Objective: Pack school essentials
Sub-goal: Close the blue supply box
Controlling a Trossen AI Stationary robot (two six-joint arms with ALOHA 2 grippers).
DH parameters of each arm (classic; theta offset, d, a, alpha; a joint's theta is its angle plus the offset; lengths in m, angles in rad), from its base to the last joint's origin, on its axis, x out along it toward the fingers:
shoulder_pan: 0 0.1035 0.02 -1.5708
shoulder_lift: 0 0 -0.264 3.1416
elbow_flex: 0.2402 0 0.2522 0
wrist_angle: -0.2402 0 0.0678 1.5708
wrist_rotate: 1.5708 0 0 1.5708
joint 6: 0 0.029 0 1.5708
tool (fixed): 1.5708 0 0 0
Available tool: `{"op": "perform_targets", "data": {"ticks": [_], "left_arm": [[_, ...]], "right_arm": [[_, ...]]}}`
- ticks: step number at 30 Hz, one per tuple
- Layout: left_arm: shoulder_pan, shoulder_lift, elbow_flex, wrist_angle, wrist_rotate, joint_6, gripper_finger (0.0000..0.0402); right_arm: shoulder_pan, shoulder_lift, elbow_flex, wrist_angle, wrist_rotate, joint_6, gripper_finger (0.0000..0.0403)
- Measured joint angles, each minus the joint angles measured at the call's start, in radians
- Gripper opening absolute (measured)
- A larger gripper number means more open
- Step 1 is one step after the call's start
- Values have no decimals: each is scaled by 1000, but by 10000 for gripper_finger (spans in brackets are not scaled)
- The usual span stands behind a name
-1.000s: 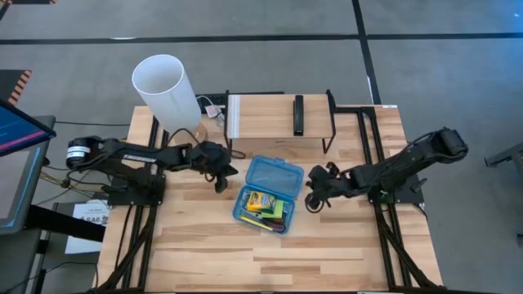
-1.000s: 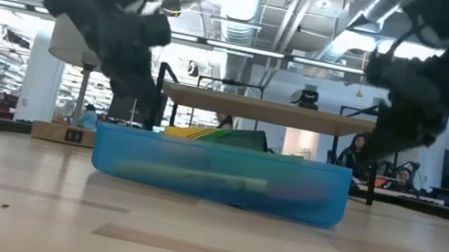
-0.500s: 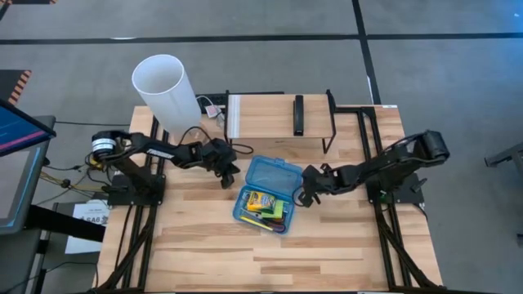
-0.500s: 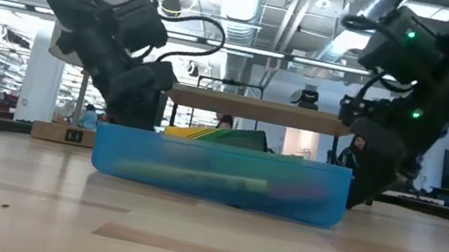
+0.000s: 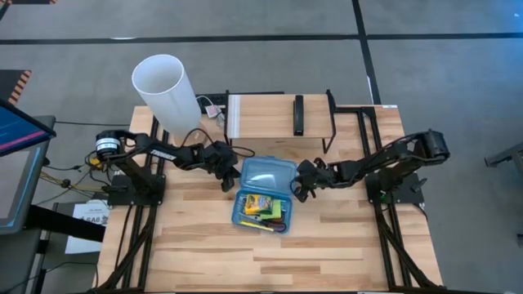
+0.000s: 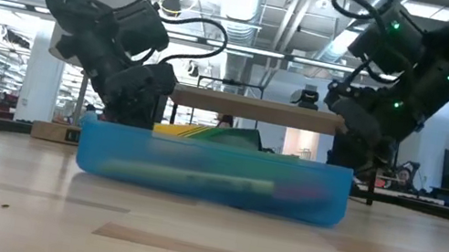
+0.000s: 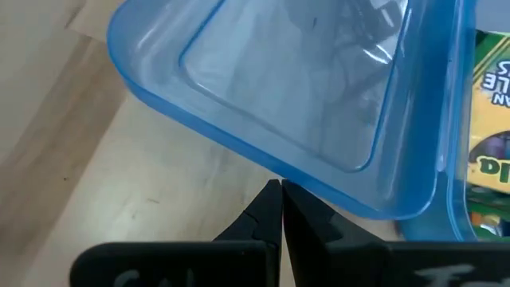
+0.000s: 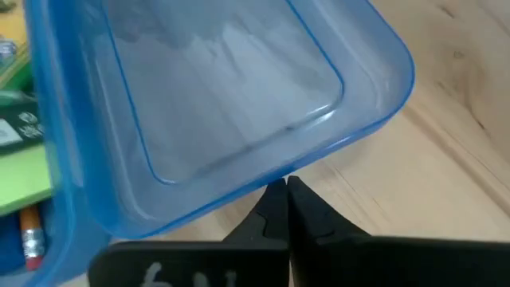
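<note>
The crayon box (image 5: 260, 202) lies inside the blue plastic case (image 5: 249, 219), in the open tray, near the middle of the tabletop (image 5: 327, 245). Beside it in the tray lies a green pad (image 5: 279, 211), and some thin pencils (image 5: 260, 221) lie along the near edge of the tray. In the right wrist view one pencil (image 8: 30, 236) shows its eraser end next to the green pad (image 8: 20, 163).

The lid (image 5: 268, 175) of the case is open and laid back behind the tray. In the low view the case (image 6: 212, 172) stands flat on the tabletop (image 6: 204, 243).

The left hand (image 5: 226, 175) is just beside the left side of the lid, and its fingers are pressed together with the tips at the lid's rim (image 7: 271, 163). The right hand (image 5: 301, 184) is at the right side of the lid, fingers also pressed together, tips at the rim (image 8: 271, 179).

Behind the case stands a low shelf (image 5: 278, 114), and a tall white lamp (image 5: 167, 90) stands at the far left corner.
</note>
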Motion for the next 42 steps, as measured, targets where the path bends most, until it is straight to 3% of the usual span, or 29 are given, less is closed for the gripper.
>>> {"op": "perform_targets", "data": {"ticks": [13,26,33,42], "left_arm": [[-35,-15,0,20,63,-19,0],[-45,-187,3,-18,51,-20,0],[-145,-239,3,-19,41,-28,0],[-322,-239,3,-18,-96,-56,0]], "right_arm": [[-1,-6,-1,55,-8,-25,8],[-6,-7,5,120,-14,-62,8],[29,-7,53,115,-114,-104,8],[131,-8,151,119,-126,-138,7]]}}
